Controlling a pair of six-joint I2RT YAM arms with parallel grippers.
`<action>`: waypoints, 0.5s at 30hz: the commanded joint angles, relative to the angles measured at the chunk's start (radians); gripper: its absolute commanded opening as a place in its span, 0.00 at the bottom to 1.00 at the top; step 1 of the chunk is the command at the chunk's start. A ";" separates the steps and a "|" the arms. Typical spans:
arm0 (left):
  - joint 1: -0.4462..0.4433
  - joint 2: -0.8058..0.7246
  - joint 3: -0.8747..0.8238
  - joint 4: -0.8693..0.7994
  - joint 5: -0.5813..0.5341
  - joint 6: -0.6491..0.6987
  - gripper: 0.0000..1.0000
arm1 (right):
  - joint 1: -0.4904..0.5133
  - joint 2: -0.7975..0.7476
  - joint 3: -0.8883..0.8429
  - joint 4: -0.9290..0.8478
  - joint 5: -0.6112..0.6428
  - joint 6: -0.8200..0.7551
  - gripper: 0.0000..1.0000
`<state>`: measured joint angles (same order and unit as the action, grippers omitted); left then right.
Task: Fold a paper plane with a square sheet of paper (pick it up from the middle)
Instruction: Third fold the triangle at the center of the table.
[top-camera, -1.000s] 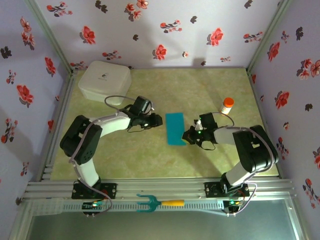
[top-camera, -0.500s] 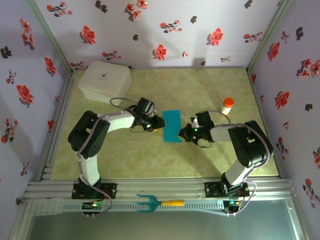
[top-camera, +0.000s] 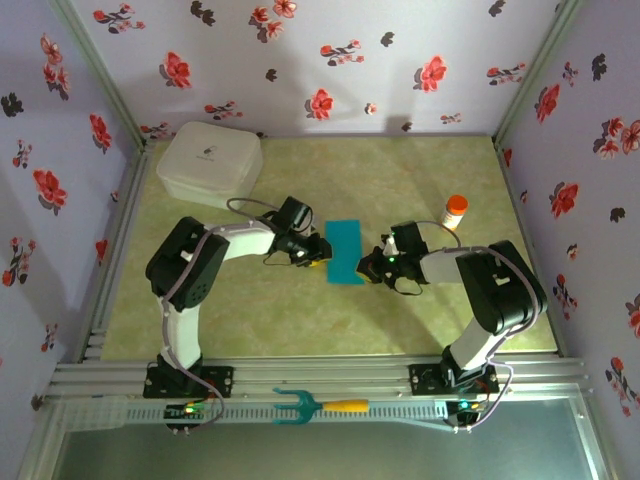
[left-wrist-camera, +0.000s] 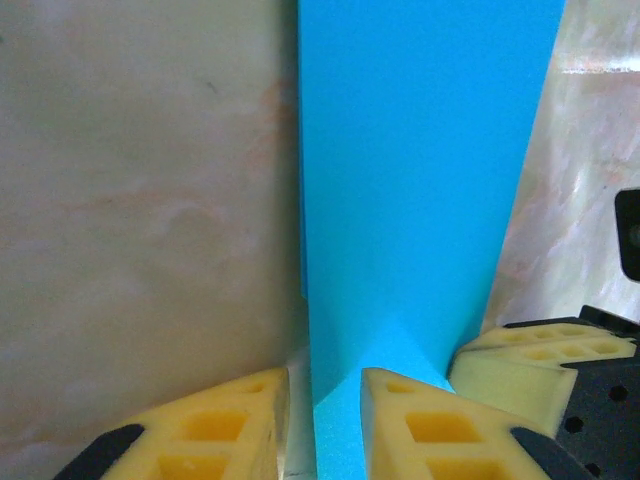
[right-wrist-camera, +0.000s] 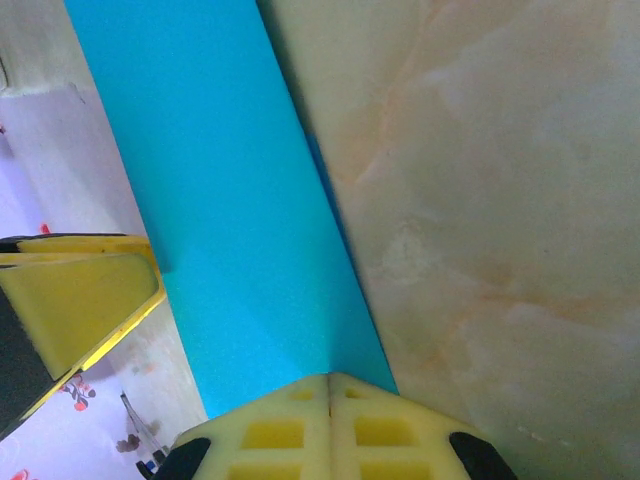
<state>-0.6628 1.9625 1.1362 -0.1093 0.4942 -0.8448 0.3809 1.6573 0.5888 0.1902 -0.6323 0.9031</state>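
Note:
The square sheet of paper (top-camera: 347, 252) is teal-blue and doubled into a narrow strip at the middle of the table. My right gripper (top-camera: 368, 268) is at its right side. In the right wrist view it (right-wrist-camera: 330, 380) is shut on the paper's (right-wrist-camera: 230, 200) near edge, at the fold. My left gripper (top-camera: 322, 250) is at the strip's left side. Its yellow fingers (left-wrist-camera: 325, 385) stand a little apart, with the raised paper edge (left-wrist-camera: 420, 180) in the gap against the right finger (left-wrist-camera: 420, 420). The right gripper's pale fingers (left-wrist-camera: 540, 360) show just beyond.
A white lidded box (top-camera: 210, 163) sits at the back left. A small bottle with an orange cap (top-camera: 455, 210) stands right of the paper. A teal fork-shaped tool with a yellow handle (top-camera: 315, 405) lies on the front rail. Flowered walls close in three sides.
My left gripper has slid right up to the paper's left edge and its jaws have narrowed. The right gripper has shifted slightly left with the paper, which now looks narrower.

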 joint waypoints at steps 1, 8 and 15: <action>-0.008 0.022 0.022 -0.011 0.025 -0.020 0.25 | 0.007 0.038 0.005 -0.042 0.063 0.016 0.03; -0.008 0.023 0.017 0.009 0.034 -0.029 0.23 | 0.007 0.034 0.004 -0.044 0.068 0.015 0.03; -0.007 -0.003 -0.011 0.070 0.028 -0.051 0.13 | 0.008 0.030 0.004 -0.051 0.068 0.008 0.04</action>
<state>-0.6632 1.9648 1.1366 -0.0750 0.5026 -0.8803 0.3809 1.6573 0.5888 0.1902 -0.6323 0.9028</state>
